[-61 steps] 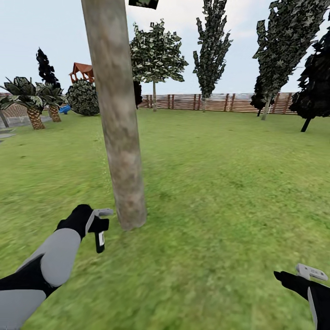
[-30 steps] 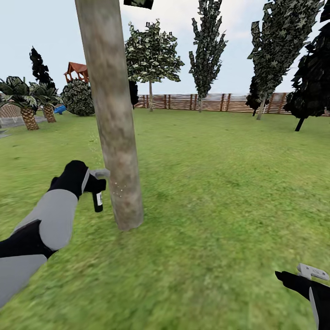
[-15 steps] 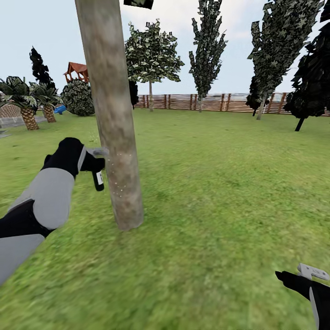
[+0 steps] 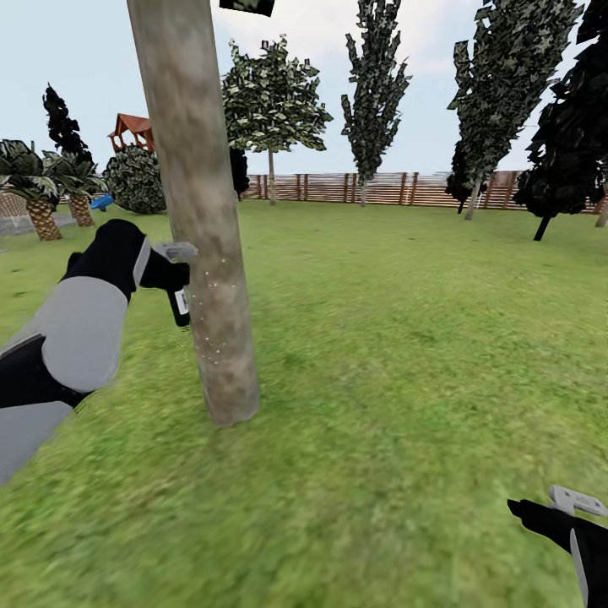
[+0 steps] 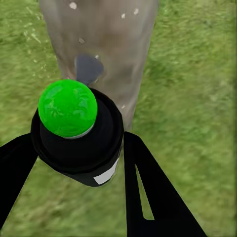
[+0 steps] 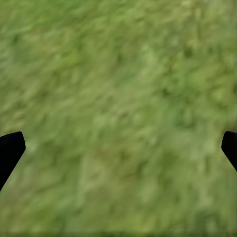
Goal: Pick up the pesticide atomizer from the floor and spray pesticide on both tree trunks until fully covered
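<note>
A thick grey-brown tree trunk (image 4: 198, 211) rises from the grass (image 4: 380, 355) right in front of me. My left gripper (image 4: 179, 272) is shut on the small black pesticide atomizer (image 4: 180, 306), held close against the near side of the trunk at mid height. Fine white pesticide specks (image 4: 211, 317) dot the bark beside and below it. In the left wrist view, the atomizer (image 5: 81, 148) shows a green dot on top, sits between the dark fingers (image 5: 148, 192) and faces the trunk (image 5: 113, 44). My right gripper (image 4: 581, 505) hangs open low at the right over grass (image 6: 118, 98).
A slatted brown fence (image 4: 397, 187) closes the far side of the lawn. A leafy tree (image 4: 270, 105) and dark conifers (image 4: 498, 84) stand before it. Palms (image 4: 38, 190), a round bush (image 4: 135, 179) and a red-roofed shelter (image 4: 131, 131) lie far left. Open grass spreads to the right.
My left arm has risen along the trunk with the atomizer in its grip. White specks have appeared on the bark and spread higher. The view has shifted slightly.
</note>
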You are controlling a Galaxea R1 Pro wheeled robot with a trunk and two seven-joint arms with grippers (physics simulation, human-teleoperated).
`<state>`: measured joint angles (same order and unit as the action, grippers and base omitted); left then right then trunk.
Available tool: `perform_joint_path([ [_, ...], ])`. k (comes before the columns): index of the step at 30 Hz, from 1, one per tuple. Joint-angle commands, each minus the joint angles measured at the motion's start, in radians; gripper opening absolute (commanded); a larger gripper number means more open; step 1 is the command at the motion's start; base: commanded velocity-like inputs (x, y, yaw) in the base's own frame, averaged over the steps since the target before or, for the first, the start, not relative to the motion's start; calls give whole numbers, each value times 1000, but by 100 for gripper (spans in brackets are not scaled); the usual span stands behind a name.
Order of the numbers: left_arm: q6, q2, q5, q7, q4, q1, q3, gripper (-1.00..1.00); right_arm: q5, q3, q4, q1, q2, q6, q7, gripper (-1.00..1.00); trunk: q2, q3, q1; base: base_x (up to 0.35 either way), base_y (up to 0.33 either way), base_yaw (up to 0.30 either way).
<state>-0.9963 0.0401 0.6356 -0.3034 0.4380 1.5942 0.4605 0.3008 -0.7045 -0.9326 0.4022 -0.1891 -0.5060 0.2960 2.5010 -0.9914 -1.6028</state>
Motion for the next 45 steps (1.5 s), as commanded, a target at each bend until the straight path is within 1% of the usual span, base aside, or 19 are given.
perform_joint_path([
  [1,-2,3,9,-8,-4,10,7,-100,11,-3,-2,1,0,-3,9,100,0,-1,0,0,0,0],
  [3,-2,8,9,-8,-34,33,7,-100,11,-3,-2,1,0,-3,9,100,0,-1,0,0,0,0],
  [7,-2,12,9,-8,-76,42,8,-100,11,-3,-2,1,0,-3,9,100,0,-1,0,0,0,0],
  [10,-2,28,9,-8,-112,42,9,-100,11,-3,-2,1,0,-3,9,100,0,-1,0,0,0,0],
  [12,-2,33,9,-8,-117,42,9,-100,11,-3,-1,1,0,-3,9,100,0,-1,0,0,0,0],
  [14,-2,54,9,-8,-129,43,9,-100,11,-3,-2,1,0,-3,9,100,0,-1,0,0,0,0],
  [17,-1,68,9,-8,-171,43,9,-100,11,-3,-2,1,0,-3,9,100,0,-1,0,0,0,0],
  [19,2,76,10,-8,-245,43,9,-100,11,-3,-2,1,0,-3,9,100,0,-1,0,0,0,0],
  [23,4,78,10,-8,-278,42,9,-100,11,-3,-2,1,0,-3,9,100,0,-1,0,0,0,0],
  [32,7,81,11,-6,-291,30,9,-100,11,-3,-1,1,0,-3,9,100,0,-1,0,0,0,0],
  [34,17,81,15,-5,-338,17,9,-100,11,-3,-2,1,1,-3,9,100,0,-1,0,0,0,0],
  [36,25,81,18,-4,-358,7,9,-100,11,-3,-2,1,1,-3,9,100,0,-1,0,0,0,0],
  [40,33,81,20,-3,-366,-30,9,-100,11,-3,-1,1,2,-3,9,100,0,-1,0,0,0,0],
  [43,56,82,21,-2,-366,-47,9,-100,11,-3,-1,1,2,-3,8,100,0,-1,0,0,0,0],
  [45,62,93,20,-2,-364,-51,9,-100,11,-3,-1,1,2,-3,9,100,0,-1,0,0,0,0],
])
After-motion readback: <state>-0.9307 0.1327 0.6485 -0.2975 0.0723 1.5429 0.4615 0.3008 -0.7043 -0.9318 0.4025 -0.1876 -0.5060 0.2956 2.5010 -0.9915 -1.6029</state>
